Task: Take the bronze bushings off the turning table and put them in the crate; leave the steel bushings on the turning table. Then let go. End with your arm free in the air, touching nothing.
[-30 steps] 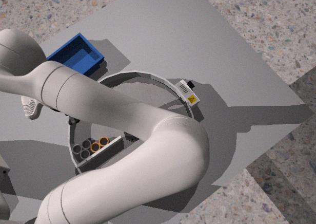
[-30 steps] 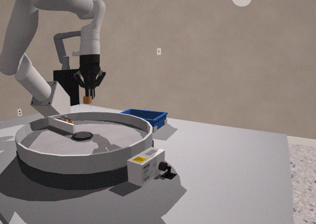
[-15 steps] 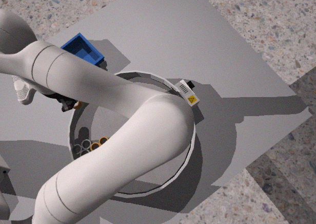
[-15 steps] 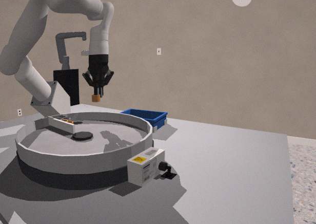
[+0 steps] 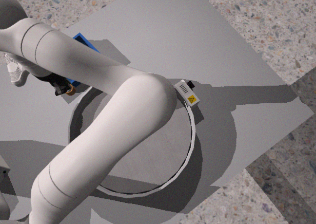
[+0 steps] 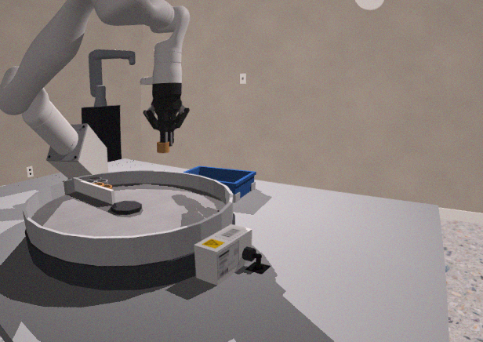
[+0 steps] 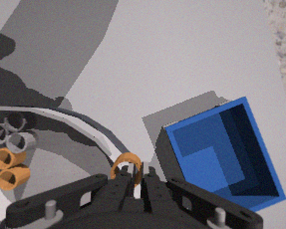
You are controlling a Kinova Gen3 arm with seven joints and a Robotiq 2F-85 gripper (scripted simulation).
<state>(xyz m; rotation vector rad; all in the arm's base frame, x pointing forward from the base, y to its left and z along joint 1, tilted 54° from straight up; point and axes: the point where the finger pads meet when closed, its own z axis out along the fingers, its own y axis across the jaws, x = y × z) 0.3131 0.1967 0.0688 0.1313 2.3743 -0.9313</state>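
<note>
My gripper [image 5: 63,90] [image 6: 167,138] [image 7: 138,170] is shut on the wall of a bronze bushing [image 5: 71,90] [image 6: 163,147] [image 7: 127,156]. It holds the bushing high up; in the wrist view it appears over the rim of the turning table [image 5: 193,130] [image 6: 118,250], left of the blue crate [image 5: 90,44] [image 6: 245,188] [image 7: 206,114]. Two bronze bushings [image 7: 18,157] [image 7: 22,175] lie close together on the turning table, beside three steel bushings [image 7: 28,140]. The part of the crate floor seen in the wrist view holds no bushing. The arm hides the bushings on the turning table in the top view.
The turning table has a raised outer wall, a straight white divider [image 6: 94,191] beside the bushings and a black hub [image 6: 126,207]. A white box with a yellow label [image 5: 186,93] [image 6: 223,255] stands against its outside, with a small black device [image 6: 250,253] beside it.
</note>
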